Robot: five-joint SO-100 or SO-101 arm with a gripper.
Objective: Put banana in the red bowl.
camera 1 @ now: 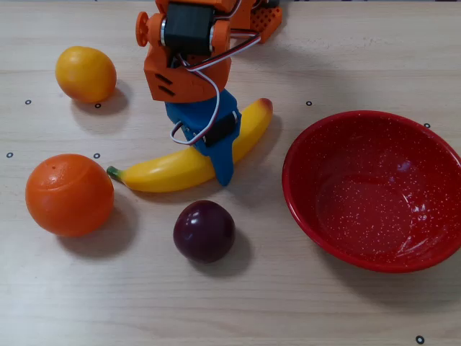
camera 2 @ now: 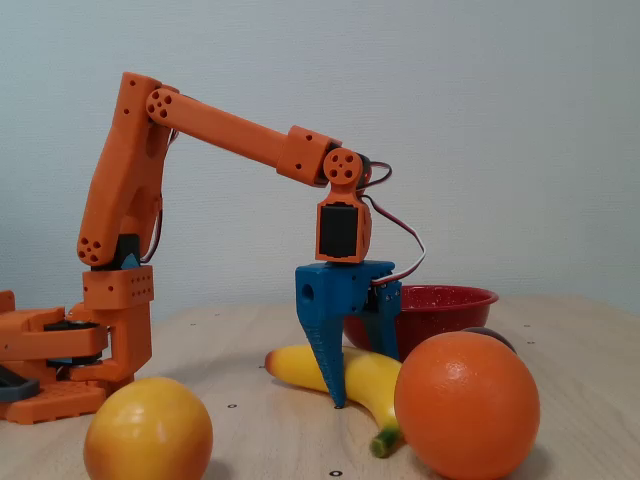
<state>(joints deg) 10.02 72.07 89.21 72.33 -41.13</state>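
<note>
The yellow banana (camera 1: 162,170) lies on the wooden table left of the red bowl (camera 1: 297,155), its green stem toward the big orange and its reddish end toward the bowl. My blue gripper (camera 1: 216,155) stands over the banana's middle, one finger on each side, closing on it. In the fixed view the gripper (camera 2: 362,378) points straight down, its fingers closing on the banana (camera 2: 300,368), which rests on the table. The red bowl (camera 2: 440,297) sits behind the gripper there and holds nothing.
A dark purple plum (camera 1: 204,231) sits just in front of the banana. A large orange (camera 1: 70,194) is by the stem end, and a yellow-orange fruit (camera 1: 85,73) lies at the far left. The arm's orange base (camera 2: 60,360) stands at the left in the fixed view.
</note>
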